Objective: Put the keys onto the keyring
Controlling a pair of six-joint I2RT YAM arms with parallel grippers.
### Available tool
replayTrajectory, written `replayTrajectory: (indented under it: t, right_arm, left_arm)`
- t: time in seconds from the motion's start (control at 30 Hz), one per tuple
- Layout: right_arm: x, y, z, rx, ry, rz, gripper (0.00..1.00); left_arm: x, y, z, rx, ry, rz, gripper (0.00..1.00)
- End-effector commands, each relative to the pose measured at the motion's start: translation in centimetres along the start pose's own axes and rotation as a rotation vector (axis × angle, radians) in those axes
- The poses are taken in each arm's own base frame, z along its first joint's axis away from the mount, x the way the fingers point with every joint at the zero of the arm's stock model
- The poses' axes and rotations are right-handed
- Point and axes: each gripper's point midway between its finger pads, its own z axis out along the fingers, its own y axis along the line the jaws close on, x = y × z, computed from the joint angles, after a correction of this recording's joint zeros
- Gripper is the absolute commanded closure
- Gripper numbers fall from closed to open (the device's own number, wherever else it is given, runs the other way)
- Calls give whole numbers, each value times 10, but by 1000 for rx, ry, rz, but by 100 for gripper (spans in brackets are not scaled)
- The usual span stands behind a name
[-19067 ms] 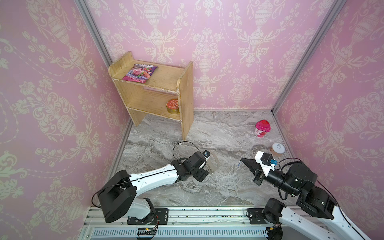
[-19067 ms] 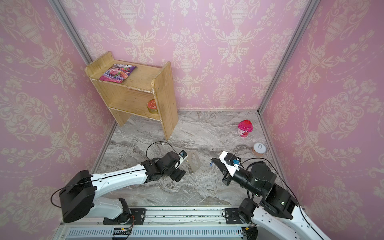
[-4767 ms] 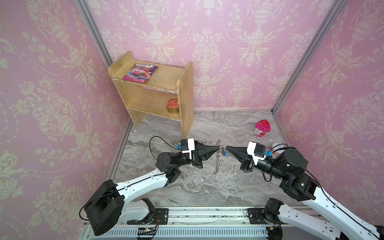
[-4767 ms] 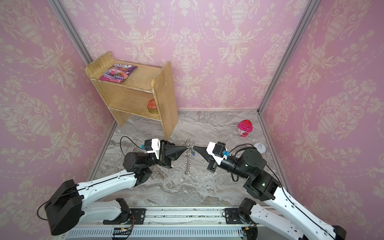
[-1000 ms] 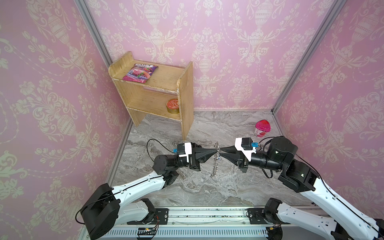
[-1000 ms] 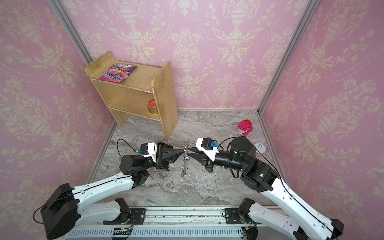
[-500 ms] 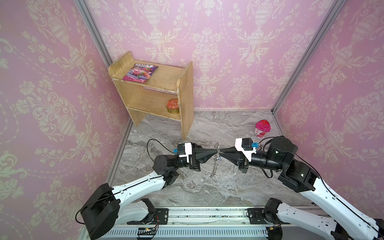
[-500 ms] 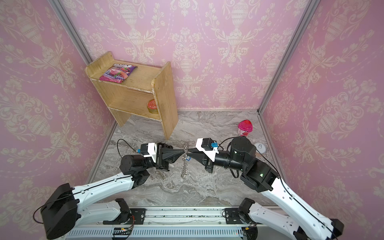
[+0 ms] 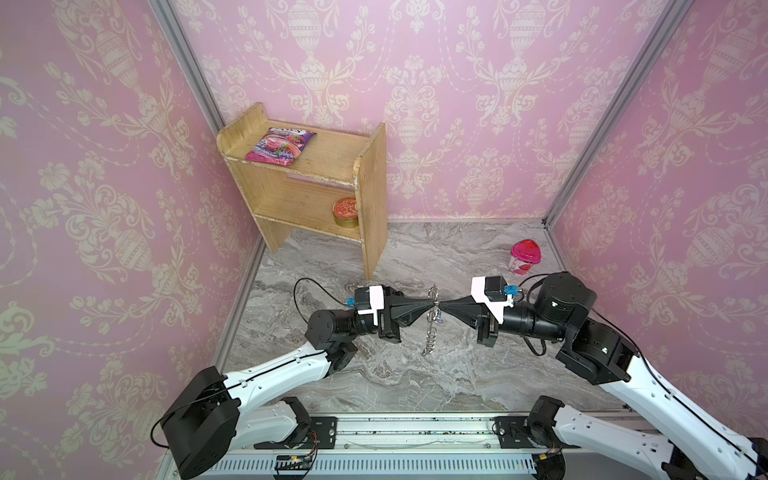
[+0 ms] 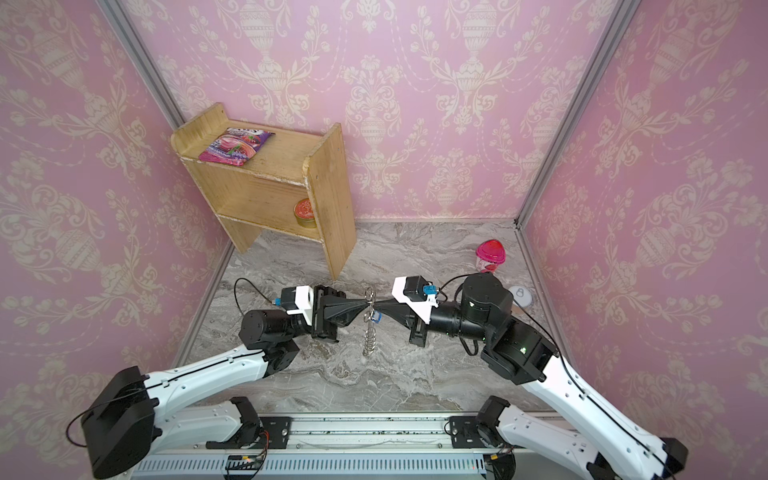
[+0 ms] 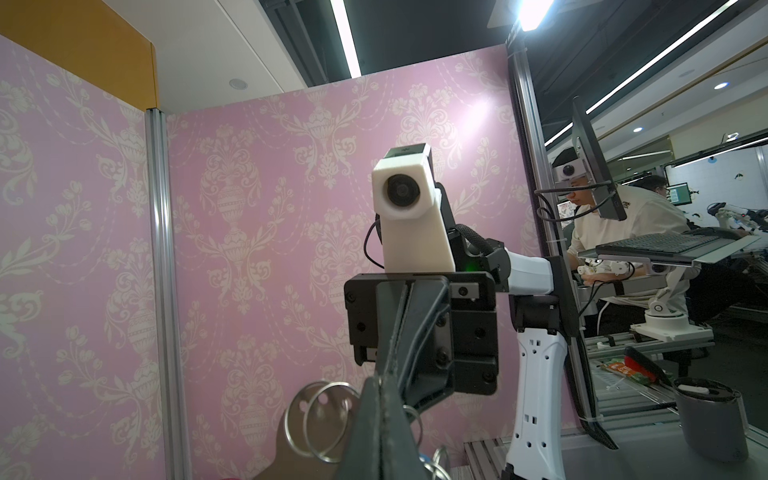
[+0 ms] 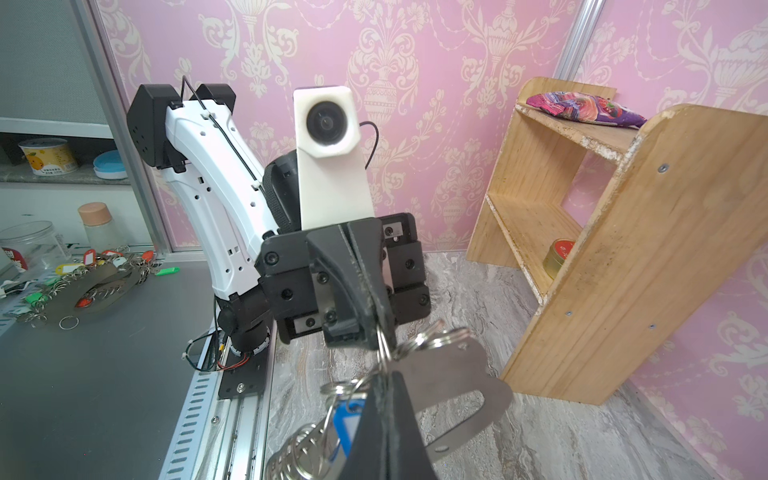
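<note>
Both arms reach in to the lower centre of both top views, fingertips nose to nose over the marble tabletop.

Left gripper: fingers pressed together, clamped on the upper end of the keyring. The plate hangs edge-on to the top cameras, a thin line running down from the tips. Cannot tell whether its lower end touches the tabletop. In the right wrist view the keyring shows its flat grey face, the long handle slot, and rings bunched at the held edge.

Right gripper: fingers together as well, tip in among the rings, touching or very nearly touching the left tips. Cannot tell whether it pinches a ring, because its own fingers hide the contact.

Keys: the blue tag hangs just below the meeting point, just beside the plate on the right arm's side. In the right wrist view the keys show the tag's white label and a ring above it, partly behind the right finger. Cannot tell whether that ring is threaded onto the plate.

Left wrist view: a plate corner with two holes and two rings sits just beside the left fingers.

Surroundings:
- Wooden shelf in the upper left-centre, against the back wall.
- Snack pouch on its top board.
- Round tin on its lower board.
- Pink-lidded cup at right, near the corner, well apart from the grippers.
</note>
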Motion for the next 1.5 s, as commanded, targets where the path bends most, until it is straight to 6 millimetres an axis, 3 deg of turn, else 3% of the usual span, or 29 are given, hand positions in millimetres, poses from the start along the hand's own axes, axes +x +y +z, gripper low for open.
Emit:
replayTrajectory:
  t: [0.0,0.33,0.57,0.63,0.77,0.93,1.13,1.17,1.27,1.47]
  right_arm:
    - [-16,2,-2,-18,-43,-10,100]
    - [-12,-3,-6,11,20,-15,100]
    - [-5,-2,-3,3,49,4,100]
    - [-20,-3,-7,9,18,-14,100]
    - [-22,-4,-7,11,25,-15,100]
    - [-11,-8,-5,19,110,-7,100]
    - [14,-9,-5,9,272,50,100]
    - [17,-8,-5,4,290,58,100]
    - [28,-3,-4,-30,355,81,100]
    - [33,9,-7,-103,414,111,100]
  left_arm:
    - [-10,-11,1,45,-30,1,100]
    - [1,-3,-5,-31,33,-19,100]
    - [5,3,-9,-85,70,-33,81]
    - [6,4,-9,-91,72,-36,80]
    - [9,7,-11,-107,85,-41,64]
    - [18,11,-19,-163,201,-46,43]
    - [23,8,-39,-223,451,22,32]
    - [15,7,-38,-218,469,45,31]
    - [18,4,-42,-193,561,77,28]
    - [34,-2,-41,-113,667,64,43]
